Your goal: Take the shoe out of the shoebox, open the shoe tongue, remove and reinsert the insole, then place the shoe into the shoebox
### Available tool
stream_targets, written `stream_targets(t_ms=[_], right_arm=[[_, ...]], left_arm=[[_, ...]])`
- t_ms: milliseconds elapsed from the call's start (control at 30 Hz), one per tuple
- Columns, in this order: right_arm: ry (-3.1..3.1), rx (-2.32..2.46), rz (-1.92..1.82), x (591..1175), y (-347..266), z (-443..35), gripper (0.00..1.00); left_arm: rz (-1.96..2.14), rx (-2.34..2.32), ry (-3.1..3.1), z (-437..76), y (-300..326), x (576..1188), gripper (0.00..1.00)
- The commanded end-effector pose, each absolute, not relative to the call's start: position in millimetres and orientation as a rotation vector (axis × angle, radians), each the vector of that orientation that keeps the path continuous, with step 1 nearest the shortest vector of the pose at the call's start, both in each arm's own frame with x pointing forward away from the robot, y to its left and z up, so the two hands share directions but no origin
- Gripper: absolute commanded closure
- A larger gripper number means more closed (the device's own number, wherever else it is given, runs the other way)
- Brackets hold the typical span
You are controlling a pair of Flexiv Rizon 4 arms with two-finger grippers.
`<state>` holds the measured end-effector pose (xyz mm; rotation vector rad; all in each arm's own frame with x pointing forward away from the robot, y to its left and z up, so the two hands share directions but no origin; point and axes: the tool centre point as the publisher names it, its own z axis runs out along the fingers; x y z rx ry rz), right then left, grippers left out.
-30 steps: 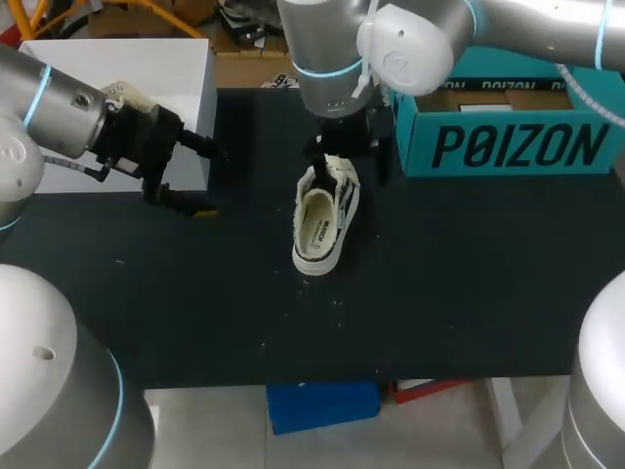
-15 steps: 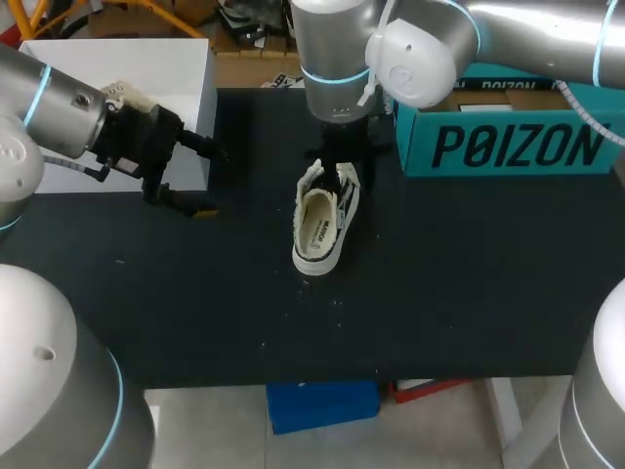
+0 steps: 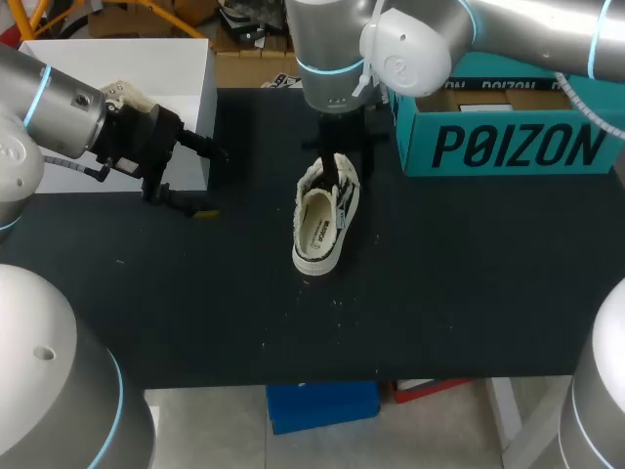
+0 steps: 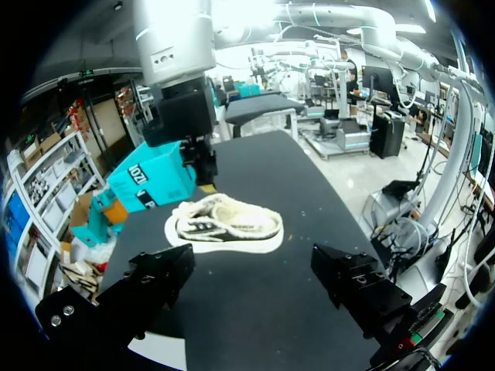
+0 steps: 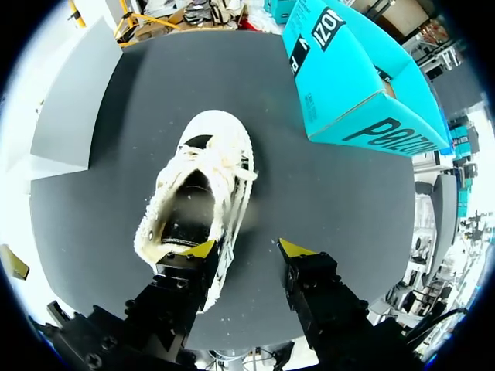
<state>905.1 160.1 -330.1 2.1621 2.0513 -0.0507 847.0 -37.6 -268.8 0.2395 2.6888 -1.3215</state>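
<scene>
Looking down on the black counter (image 3: 449, 283), we see the white shoe (image 3: 320, 223) lying out near its middle, to the left of the open teal shoebox (image 3: 508, 137). Our right fingers (image 5: 309, 282) hang released over the shoe, one yellow tip at the shoe's edge and the other over bare counter, grasping nothing. Our left fingers (image 4: 155, 282) are likewise spread wide and hold nothing, off to the left beside a white box (image 3: 146, 68), with the shoe ahead of them.
</scene>
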Motion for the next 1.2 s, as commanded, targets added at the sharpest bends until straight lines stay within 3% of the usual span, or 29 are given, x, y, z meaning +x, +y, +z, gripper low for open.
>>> stream_targets(t_ms=[33,1200], right_arm=[[2.044,2.152,-0.042,901.8,160.7,-321.5,0.54],[2.095,2.213,-0.048,896.4,178.0,-359.0,0.57]], left_arm=[[-1.318,0.239,2.687,-269.9,-38.0,846.3,0.0],[-1.318,0.239,2.687,-269.9,-38.0,846.3,0.0]])
